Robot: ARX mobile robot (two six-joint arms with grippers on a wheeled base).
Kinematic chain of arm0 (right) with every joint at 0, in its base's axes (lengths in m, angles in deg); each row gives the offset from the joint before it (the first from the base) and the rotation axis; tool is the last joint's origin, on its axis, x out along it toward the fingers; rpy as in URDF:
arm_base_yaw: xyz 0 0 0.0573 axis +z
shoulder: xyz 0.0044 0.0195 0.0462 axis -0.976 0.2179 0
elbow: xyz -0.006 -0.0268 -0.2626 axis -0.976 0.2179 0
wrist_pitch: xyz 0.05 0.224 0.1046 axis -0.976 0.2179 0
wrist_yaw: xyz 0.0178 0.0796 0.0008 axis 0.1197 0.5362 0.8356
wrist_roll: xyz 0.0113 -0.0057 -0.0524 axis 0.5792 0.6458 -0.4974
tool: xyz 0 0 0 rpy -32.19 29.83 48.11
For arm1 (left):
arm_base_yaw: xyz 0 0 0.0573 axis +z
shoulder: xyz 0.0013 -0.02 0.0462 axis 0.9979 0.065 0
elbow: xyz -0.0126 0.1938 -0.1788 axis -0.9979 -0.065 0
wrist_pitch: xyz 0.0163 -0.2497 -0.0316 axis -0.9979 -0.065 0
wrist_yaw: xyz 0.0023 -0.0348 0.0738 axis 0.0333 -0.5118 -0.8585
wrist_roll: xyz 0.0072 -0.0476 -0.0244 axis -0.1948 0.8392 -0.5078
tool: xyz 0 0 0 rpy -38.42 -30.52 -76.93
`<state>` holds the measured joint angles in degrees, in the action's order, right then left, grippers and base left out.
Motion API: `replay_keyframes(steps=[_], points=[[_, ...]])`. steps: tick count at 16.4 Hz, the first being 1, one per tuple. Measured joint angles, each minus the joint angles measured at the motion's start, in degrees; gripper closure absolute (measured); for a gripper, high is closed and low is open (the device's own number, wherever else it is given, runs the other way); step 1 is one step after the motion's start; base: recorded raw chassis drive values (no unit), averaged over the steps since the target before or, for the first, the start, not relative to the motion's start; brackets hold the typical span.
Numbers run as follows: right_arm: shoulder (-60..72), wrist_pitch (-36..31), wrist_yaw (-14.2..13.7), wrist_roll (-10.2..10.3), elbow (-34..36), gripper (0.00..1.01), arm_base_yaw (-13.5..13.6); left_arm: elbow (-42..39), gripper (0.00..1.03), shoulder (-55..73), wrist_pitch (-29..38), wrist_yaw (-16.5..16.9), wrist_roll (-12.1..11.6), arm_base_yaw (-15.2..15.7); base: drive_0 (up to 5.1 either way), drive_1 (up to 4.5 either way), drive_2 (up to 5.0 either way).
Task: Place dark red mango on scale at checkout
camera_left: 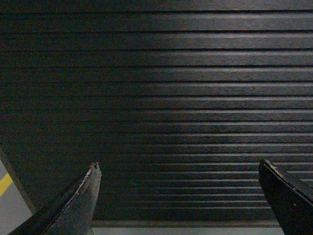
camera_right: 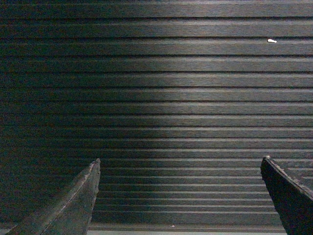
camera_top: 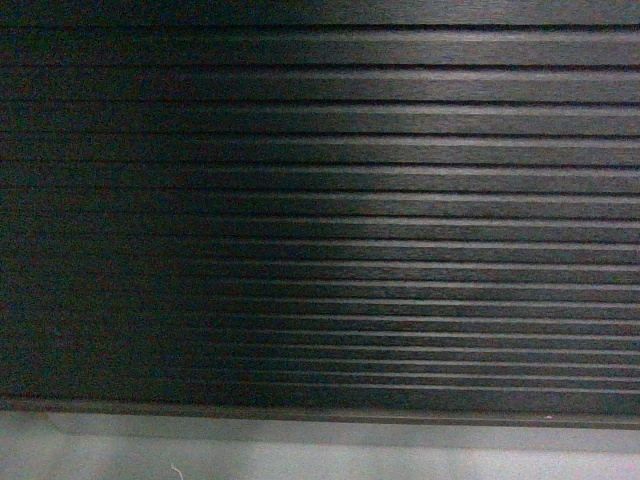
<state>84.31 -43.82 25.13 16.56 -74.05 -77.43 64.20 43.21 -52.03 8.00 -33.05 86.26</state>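
Dark ribbed checkout (camera_top: 320, 200) panelling fills every view, with both my left gripper (camera_left: 178, 169) and right gripper (camera_right: 180, 164) spread wide, empty, facing it.

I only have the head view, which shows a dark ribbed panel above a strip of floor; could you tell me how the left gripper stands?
Observer: The left gripper is open and empty, facing the checkout front.
Operator: And the right one, please?
Observer: The right gripper is open and empty too.
Operator: Anything else?
Observer: A yellow floor line shows at the left wrist view's lower left. No mango or scale shows in any view.
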Motion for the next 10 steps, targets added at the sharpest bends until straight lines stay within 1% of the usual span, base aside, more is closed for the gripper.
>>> replay_keyframes(steps=[10], points=[[0.0,0.0,0.1,-0.1,0.0,0.03,0.0,0.0,0.05,0.0,0.0,0.0,0.0,0.0,0.0,0.00,0.0]])
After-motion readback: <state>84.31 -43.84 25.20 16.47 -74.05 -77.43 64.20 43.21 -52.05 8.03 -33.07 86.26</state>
